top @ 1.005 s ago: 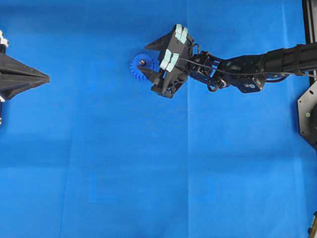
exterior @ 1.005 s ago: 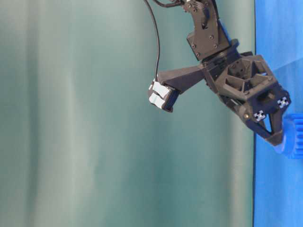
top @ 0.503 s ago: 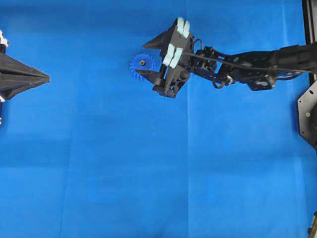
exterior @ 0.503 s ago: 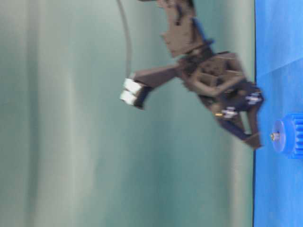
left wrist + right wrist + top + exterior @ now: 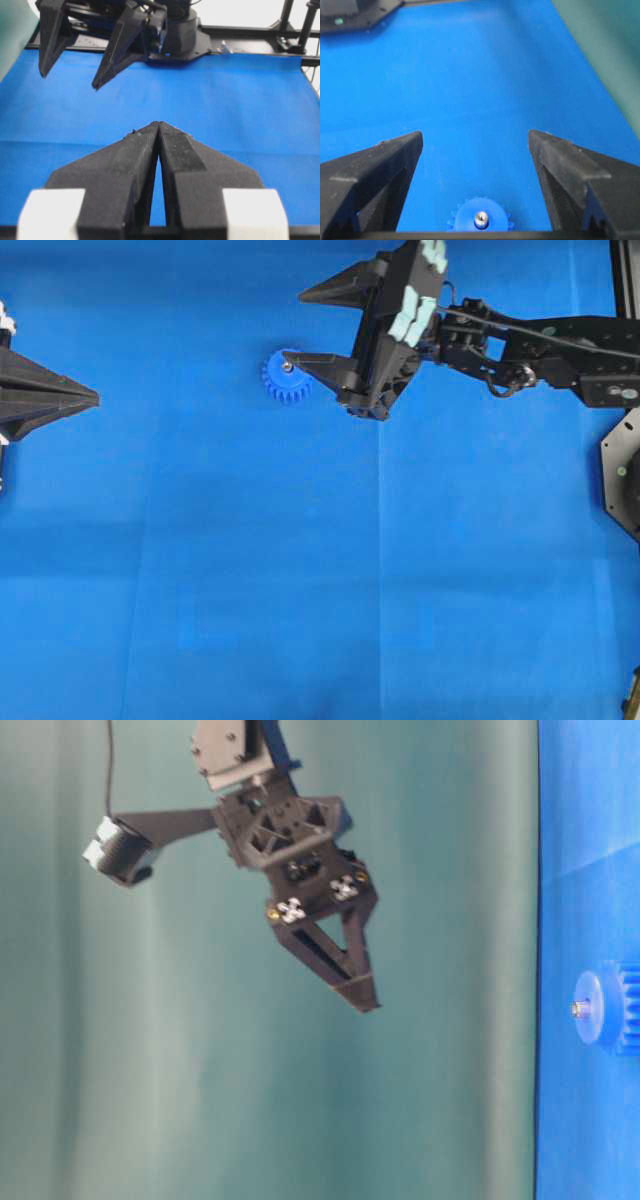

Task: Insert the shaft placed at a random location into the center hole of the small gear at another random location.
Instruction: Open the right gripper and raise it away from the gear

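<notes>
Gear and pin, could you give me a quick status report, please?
Right claw open, clear above. Left claw shut, idle. Pin seated in gear hole. Nothing in the way.

Blue cloth [image 5: 300,570] over table, small gear [image 5: 287,379] resting on it

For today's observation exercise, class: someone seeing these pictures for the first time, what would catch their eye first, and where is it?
The right gripper stands out first, black against the blue cloth, jaws spread wide and lifted clear of the table at the upper middle. Just beside it lies the small gear, with the silvery shaft seated in its hub. At the far left edge the left gripper rests shut, a dark wedge.
</notes>
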### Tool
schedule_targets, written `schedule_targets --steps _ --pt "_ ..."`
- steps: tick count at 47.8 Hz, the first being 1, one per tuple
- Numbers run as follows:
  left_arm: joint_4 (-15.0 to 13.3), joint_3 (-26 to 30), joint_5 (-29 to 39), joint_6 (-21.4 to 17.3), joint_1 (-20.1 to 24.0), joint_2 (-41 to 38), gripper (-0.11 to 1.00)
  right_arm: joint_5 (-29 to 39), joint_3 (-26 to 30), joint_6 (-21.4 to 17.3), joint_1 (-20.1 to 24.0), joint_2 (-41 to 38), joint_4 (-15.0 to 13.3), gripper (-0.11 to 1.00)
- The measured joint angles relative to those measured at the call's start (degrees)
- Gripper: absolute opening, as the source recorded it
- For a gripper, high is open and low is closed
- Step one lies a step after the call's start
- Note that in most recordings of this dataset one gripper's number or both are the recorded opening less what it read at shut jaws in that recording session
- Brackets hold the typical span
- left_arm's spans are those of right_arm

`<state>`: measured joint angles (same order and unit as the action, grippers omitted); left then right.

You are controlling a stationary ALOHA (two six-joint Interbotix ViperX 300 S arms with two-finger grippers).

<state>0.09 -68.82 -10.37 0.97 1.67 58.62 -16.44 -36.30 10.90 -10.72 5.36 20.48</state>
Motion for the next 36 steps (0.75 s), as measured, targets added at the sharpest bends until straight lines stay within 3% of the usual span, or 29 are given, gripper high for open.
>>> schedule_targets --steps 20,36 --pt "0.1 0.0 0.0 0.0 0.0 0.3 0.00 1.6 -1.4 -0.1 0.1 0.7 0.0 0.78" --pt "0.0 0.0 0.4 0.0 0.0 0.4 0.00 2.2 -10.1 -0.6 0.1 9.6 0.0 0.78"
